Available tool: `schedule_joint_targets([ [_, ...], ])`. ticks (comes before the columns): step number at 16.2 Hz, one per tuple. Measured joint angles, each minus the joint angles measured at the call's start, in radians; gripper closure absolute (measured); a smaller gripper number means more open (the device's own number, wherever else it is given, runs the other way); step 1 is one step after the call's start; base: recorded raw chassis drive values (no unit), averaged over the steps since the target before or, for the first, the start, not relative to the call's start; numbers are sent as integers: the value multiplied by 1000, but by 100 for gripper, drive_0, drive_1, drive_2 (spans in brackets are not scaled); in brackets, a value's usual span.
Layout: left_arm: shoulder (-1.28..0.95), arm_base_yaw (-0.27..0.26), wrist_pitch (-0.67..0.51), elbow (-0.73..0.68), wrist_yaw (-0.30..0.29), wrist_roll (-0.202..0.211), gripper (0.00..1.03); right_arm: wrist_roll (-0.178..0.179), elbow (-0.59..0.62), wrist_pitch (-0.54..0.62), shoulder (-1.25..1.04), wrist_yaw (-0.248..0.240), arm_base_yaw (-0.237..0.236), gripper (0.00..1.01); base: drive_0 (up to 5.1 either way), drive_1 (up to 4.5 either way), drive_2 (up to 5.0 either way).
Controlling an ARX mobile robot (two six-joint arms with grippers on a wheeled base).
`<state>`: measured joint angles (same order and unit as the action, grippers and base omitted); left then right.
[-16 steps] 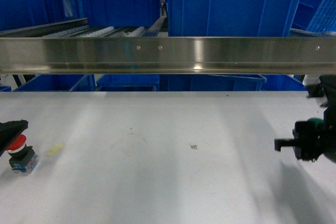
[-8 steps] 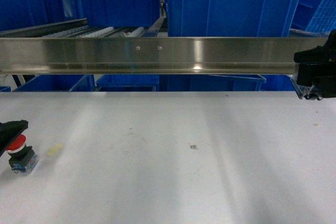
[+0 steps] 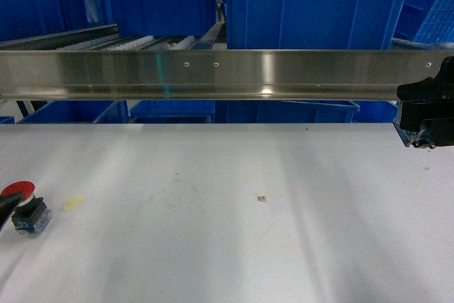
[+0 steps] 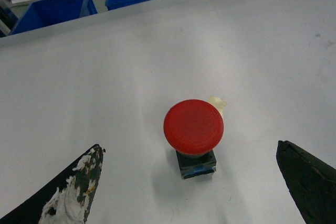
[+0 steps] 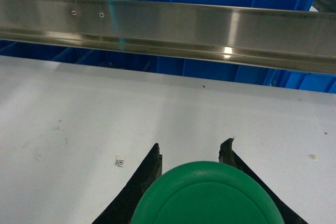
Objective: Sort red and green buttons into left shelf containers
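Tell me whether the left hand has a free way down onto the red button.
Probably yes. In the left wrist view the red button stands upright on the white table between the open left hand fingers, nothing over it; only a small pale scrap lies behind it.

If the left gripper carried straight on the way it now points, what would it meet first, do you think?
Most likely the red button: in the left wrist view it stands on the white table between the left gripper's open jaws, just ahead. Depth is hard to judge.
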<state>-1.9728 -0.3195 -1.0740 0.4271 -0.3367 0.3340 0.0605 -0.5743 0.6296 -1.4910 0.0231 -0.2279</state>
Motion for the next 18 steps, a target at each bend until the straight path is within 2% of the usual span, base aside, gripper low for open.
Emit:
schedule_joint_targets([
  [3,-101,10,-29,74,22,45,5,0,0,0,0,0,-1,73,0,0,0],
  [7,-176,20,-11,174,27,112,5,0,0,0,0,0,0,73,0,0,0],
  [10,-195,30,112,249,52,117,5,0,0,0,0,0,0,73,0,0,0],
  [18,-244,42,120,286,80,118,5,0,0,0,0,0,0,73,0,0,0],
])
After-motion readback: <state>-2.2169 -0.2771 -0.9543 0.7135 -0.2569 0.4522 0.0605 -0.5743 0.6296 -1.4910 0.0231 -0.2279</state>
